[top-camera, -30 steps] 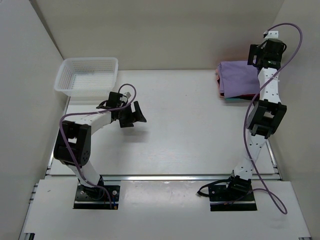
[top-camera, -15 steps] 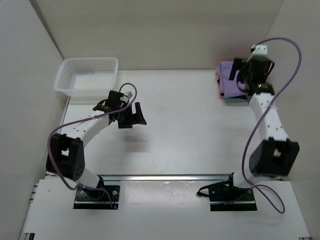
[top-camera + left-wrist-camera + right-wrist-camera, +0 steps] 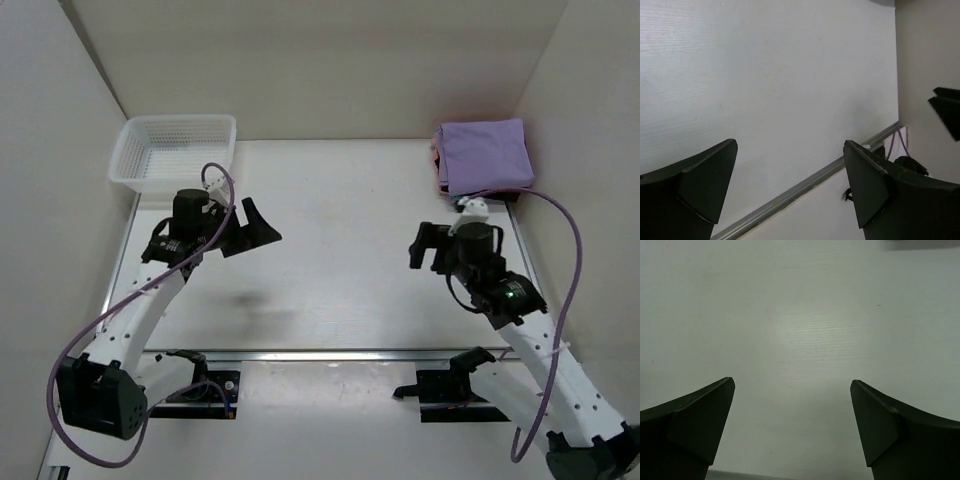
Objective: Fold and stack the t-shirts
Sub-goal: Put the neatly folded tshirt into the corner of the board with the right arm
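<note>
The lavender t-shirt [image 3: 485,155] lies folded flat in the back right corner of the table. A thin red edge of the red t-shirt [image 3: 436,160] peeks out under its left side. My right gripper [image 3: 420,250] hovers open over bare table, well in front of and left of the stack, with nothing between its fingers [image 3: 792,385]. My left gripper [image 3: 262,225] is open too, raised above the left half of the table and empty [image 3: 790,150]. Neither wrist view shows any cloth.
A white mesh basket [image 3: 180,118] stands at the back left, just behind the left arm. White walls close in the table on the left, back and right. A metal rail [image 3: 340,353] runs along the near edge, with both arm bases in front of it.
The right arm has pulled back from the stack in the corner to the table's middle right, leaving the lavender shirt on top. The left arm has lifted higher, its gripper staying open.
</note>
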